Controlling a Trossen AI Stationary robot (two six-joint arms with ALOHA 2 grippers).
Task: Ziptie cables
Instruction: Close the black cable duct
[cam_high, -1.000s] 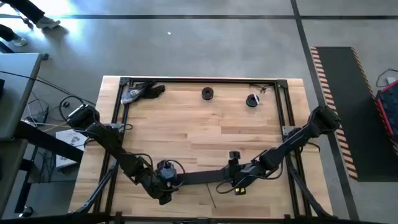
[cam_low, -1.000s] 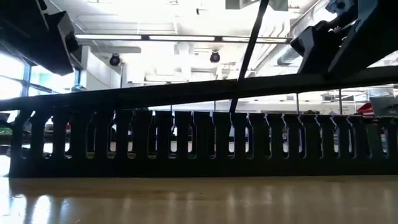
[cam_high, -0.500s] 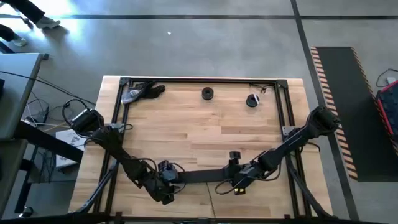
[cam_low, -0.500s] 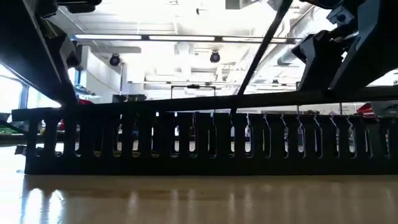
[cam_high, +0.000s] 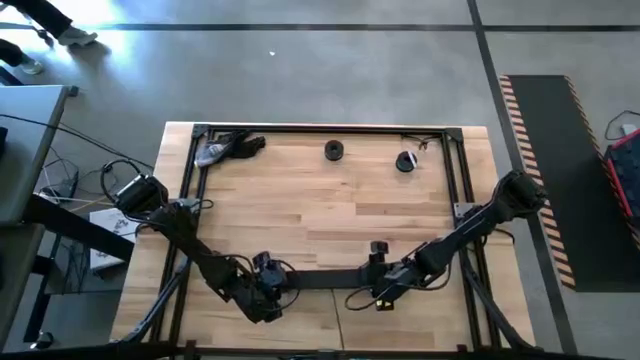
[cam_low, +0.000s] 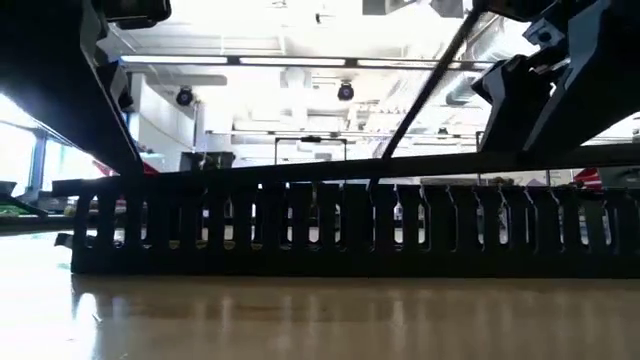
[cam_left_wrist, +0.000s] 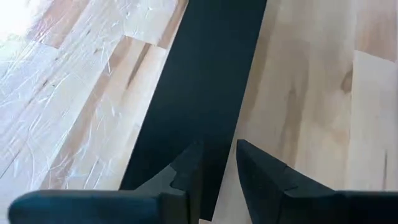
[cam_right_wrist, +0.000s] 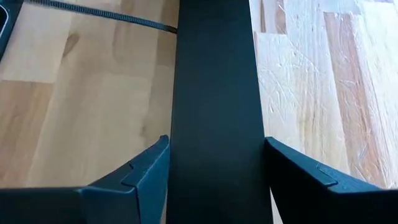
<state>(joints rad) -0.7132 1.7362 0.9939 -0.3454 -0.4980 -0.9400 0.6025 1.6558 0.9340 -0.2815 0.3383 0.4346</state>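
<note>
A long black slotted channel (cam_high: 325, 279) lies across the lower middle of the high view, on the wooden tabletop (cam_high: 320, 210), with a gripper at each end. The left gripper (cam_high: 268, 292) sits at the channel's left end, in the lower left-centre of the high view; its wrist view shows the two dark fingers (cam_left_wrist: 186, 171) a little apart over the edge of the channel's flat black top (cam_left_wrist: 205, 81), one finger above the black surface and the other beside it over bare wood, and whether they press on anything cannot be told. The right gripper (cam_high: 383, 290) is at the channel's right end, lower right of centre in the high view; in its wrist view the fingers (cam_right_wrist: 149, 168) stand wide apart on either side of the channel (cam_right_wrist: 214, 106), straddling it, and contact with its walls cannot be told. A thin ribbed zip tie (cam_right_wrist: 106, 15) sticks out from the channel's side, above the wood, in the right wrist view. In the low view the channel (cam_low: 330, 225) fills the middle of the frame as a row of upright black teeth with slots between them. The cables themselves cannot be made out in any view. Near the top edge of the tabletop in the high view sit a dark and grey tool (cam_high: 225, 147) at upper left and two small dark round objects (cam_high: 333, 150) (cam_high: 405, 161).
</note>
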